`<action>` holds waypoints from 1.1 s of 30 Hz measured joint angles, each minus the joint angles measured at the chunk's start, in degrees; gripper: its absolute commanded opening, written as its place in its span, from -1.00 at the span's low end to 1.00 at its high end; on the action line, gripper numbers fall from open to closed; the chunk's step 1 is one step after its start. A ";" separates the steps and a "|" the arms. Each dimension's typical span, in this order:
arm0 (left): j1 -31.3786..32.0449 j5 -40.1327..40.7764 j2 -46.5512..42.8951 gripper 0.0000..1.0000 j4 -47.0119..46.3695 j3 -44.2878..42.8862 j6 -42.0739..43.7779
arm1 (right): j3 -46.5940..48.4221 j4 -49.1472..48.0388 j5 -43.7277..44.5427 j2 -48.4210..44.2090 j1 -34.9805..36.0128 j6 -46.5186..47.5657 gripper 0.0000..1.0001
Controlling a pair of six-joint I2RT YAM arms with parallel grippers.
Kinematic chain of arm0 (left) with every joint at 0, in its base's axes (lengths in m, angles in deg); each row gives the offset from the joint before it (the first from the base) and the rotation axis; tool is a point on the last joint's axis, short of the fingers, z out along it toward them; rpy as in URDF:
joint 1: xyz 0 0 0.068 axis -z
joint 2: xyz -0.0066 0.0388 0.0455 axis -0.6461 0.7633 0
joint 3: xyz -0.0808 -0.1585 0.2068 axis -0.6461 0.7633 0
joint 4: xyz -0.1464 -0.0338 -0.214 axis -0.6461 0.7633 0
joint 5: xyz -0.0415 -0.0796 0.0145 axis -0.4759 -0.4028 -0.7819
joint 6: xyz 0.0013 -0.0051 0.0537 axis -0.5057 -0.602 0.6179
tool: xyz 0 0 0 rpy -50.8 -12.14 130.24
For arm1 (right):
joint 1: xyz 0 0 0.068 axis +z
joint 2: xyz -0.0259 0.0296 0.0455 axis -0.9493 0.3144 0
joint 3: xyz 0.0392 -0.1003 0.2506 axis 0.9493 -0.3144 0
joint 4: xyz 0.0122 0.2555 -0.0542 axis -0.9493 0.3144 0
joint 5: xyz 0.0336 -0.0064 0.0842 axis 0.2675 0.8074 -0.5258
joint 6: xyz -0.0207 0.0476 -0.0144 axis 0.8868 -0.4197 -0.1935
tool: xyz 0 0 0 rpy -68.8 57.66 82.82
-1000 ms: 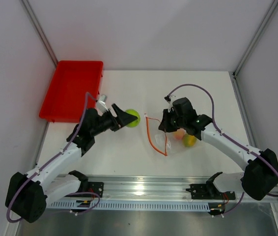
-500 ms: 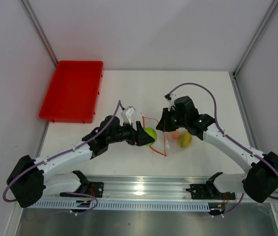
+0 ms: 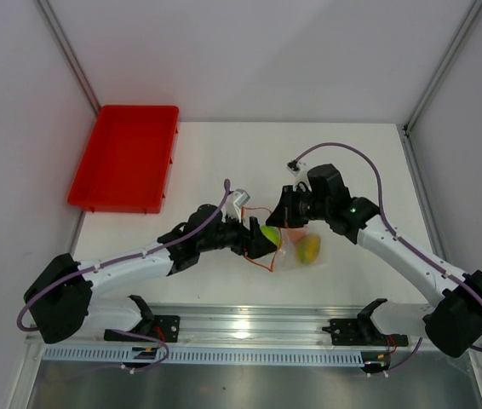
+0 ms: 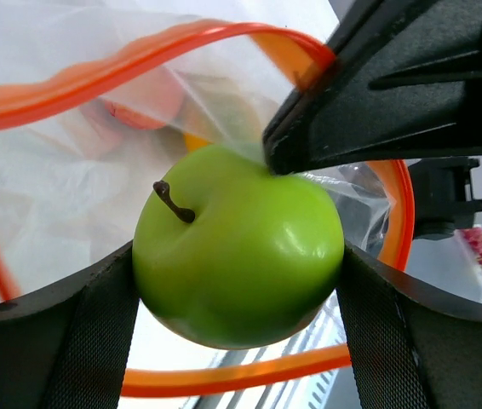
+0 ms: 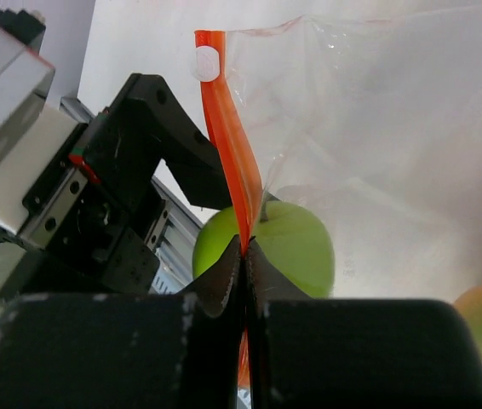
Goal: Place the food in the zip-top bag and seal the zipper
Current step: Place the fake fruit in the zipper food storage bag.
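Observation:
My left gripper [image 3: 262, 241] is shut on the green toy fruit [image 3: 270, 235] and holds it at the open mouth of the clear zip-top bag [image 3: 296, 249]; the fruit fills the left wrist view [image 4: 237, 247]. My right gripper [image 3: 286, 217] is shut on the orange-red zipper strip [image 5: 231, 145] and holds the upper lip of the mouth up. The yellow-orange fruit [image 3: 308, 248] and the pinkish-orange fruit [image 4: 143, 98] lie inside the bag. The green fruit also shows behind the strip in the right wrist view [image 5: 266, 247].
A red rectangular tray [image 3: 124, 156] stands at the back left of the white table. Aluminium frame posts rise at both back corners, and a rail [image 3: 249, 328] runs along the near edge.
My left gripper has carried the green fruit right, from just left of the bag to the bag's mouth. My right gripper has kept its hold on the zipper strip and lifted the lip slightly.

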 measured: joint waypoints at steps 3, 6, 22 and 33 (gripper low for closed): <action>1.92 2.78 0.13 -0.35 0.17 -0.59 2.19 | 0.00 -0.15 -1.01 -0.02 0.00 -0.59 -1.00; 3.08 5.77 0.31 0.22 0.26 -1.01 4.11 | 0.00 -0.24 -1.29 -0.20 -0.07 -1.03 -1.00; 4.20 15.61 -11.50 0.99 3.19 -1.01 8.52 | -0.02 -0.35 -2.71 -0.42 -1.31 -1.01 -1.00; 4.68 30.12 -22.49 0.74 16.02 -0.50 5.16 | -0.46 1.49 -2.69 -0.42 -1.33 2.03 -1.00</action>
